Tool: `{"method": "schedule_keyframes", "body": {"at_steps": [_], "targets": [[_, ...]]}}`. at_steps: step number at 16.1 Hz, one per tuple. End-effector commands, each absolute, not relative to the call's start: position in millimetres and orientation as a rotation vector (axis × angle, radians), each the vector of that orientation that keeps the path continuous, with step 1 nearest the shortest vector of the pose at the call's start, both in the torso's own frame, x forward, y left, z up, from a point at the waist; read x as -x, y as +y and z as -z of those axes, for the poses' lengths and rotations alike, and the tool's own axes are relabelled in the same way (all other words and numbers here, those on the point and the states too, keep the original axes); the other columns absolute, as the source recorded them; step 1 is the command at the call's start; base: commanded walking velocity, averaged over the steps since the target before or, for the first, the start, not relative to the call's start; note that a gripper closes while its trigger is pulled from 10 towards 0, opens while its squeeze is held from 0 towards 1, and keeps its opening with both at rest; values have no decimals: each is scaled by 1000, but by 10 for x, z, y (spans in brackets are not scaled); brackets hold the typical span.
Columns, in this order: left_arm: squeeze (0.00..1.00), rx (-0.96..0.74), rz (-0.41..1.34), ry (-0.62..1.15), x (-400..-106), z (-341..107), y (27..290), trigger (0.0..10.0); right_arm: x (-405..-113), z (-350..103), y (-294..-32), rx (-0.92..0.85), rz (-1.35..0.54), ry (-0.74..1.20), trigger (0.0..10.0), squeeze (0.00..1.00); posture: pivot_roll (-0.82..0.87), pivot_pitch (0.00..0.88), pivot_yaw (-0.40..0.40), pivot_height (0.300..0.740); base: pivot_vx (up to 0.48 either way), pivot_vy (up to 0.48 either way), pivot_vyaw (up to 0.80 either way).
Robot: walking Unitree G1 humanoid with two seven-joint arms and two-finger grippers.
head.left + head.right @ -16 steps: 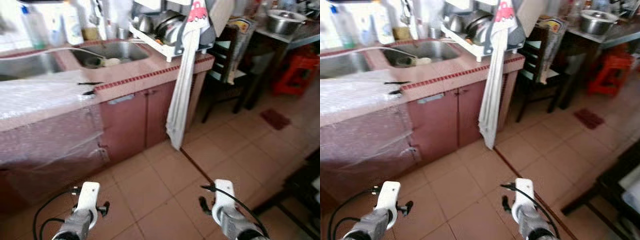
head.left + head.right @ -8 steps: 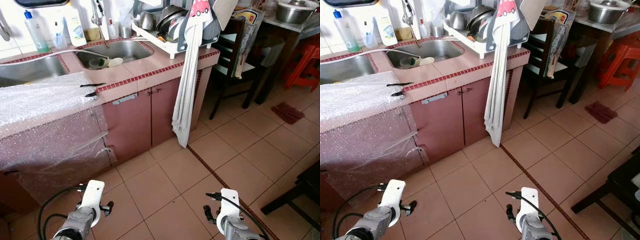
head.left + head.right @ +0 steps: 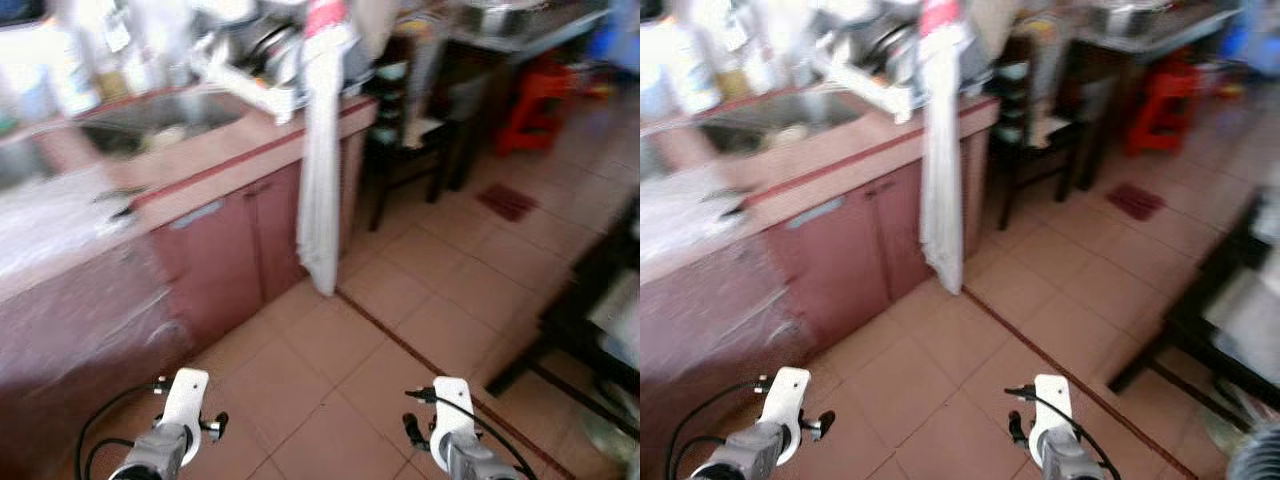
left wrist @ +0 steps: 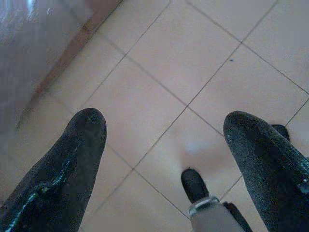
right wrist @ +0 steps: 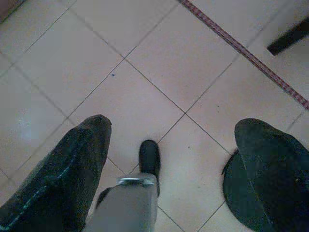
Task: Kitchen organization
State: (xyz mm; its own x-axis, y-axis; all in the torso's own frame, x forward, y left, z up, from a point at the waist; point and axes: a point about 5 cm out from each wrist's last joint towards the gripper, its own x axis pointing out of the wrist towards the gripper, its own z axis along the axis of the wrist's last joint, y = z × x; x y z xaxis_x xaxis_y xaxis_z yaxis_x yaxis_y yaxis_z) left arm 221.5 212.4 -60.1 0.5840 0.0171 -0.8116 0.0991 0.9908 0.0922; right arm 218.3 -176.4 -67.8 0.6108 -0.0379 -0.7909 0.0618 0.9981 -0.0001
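Note:
The view is blurred. A pink-tiled kitchen counter (image 3: 215, 175) runs along the left, with a sink (image 3: 140, 125) set in it. A dish rack (image 3: 260, 60) full of metal pots stands at the counter's end. A long white towel (image 3: 320, 170) hangs from the rack almost to the floor. Both silver arms hang low over the tiled floor, left arm (image 3: 170, 435) and right arm (image 3: 455, 445). In the wrist views my left gripper (image 4: 164, 123) and right gripper (image 5: 176, 128) are open, with bare floor tiles between their fingers.
Bubble wrap (image 3: 60, 230) covers the counter's left part and front. A dark chair (image 3: 405, 140), a table with a steel bowl (image 3: 490, 15) and a red stool (image 3: 535, 100) stand at the back right. A dark mat (image 3: 507, 200) lies on the floor. Dark furniture (image 3: 590, 310) edges the right.
The whole picture has slid left and blurred, so the camera has turned right. Both arms hang as before, with the grippers still open.

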Motion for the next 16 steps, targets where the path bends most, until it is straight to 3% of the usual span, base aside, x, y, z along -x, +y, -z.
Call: {"method": "schedule_keyframes", "body": {"at_steps": [1,5,7,16], "targets": [[0,-128,52,939,-2258,579,2103,10000,-2202,662,-1807,-22,67,905,10000,0,-68,10,-2,740,289,0,-756],[0,-107,46,936,-2255,581,2101,10000,-2170,674,-1849,-15,58,905,10000,0,-63,7,-14,740,319,0,-523],[0,-94,41,934,-2249,584,2102,10000,-2145,673,-1942,-7,57,903,10000,0,-63,6,-22,740,384,0,0],[0,-102,45,937,-2234,591,2110,10000,-2237,637,-1821,5,29,891,10000,0,-56,3,-25,740,372,0,0]]}}
